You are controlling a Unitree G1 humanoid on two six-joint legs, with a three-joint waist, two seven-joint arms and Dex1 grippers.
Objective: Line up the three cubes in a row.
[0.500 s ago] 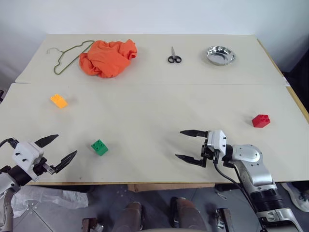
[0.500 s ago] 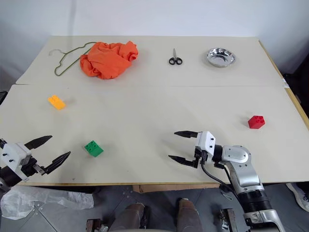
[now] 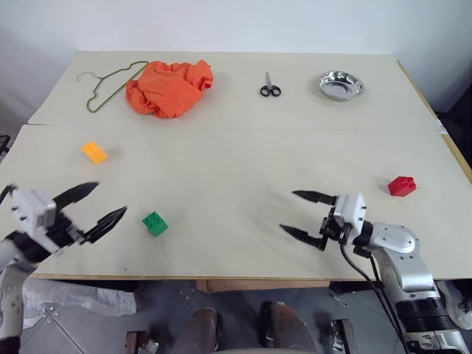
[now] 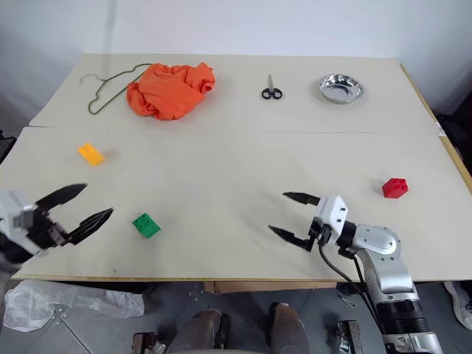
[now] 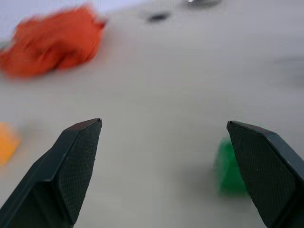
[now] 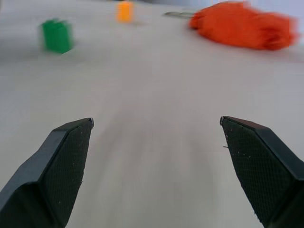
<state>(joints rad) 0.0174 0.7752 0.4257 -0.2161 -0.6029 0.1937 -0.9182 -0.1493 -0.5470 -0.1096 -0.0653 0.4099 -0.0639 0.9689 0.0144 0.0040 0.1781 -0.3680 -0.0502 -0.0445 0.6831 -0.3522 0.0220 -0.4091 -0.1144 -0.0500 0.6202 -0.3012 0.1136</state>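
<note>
On the worktop [image 3: 236, 169] the three bricks lie well apart: orange-yellow brick [image 3: 94, 152] far left, green brick [image 3: 154, 223] near the left gripper [image 3: 99, 206], red brick [image 3: 402, 186] right. The right gripper [image 3: 302, 214] hovers mid-worktop. Both grippers' fingers stand wide apart, empty.

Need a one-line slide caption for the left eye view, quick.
Both open grippers, left and right, hover over the beige table; green, orange-yellow and red studded plastic bricks lie scattered.

beige table [image 3: 243, 162] — white wall [image 3: 236, 22]
</note>
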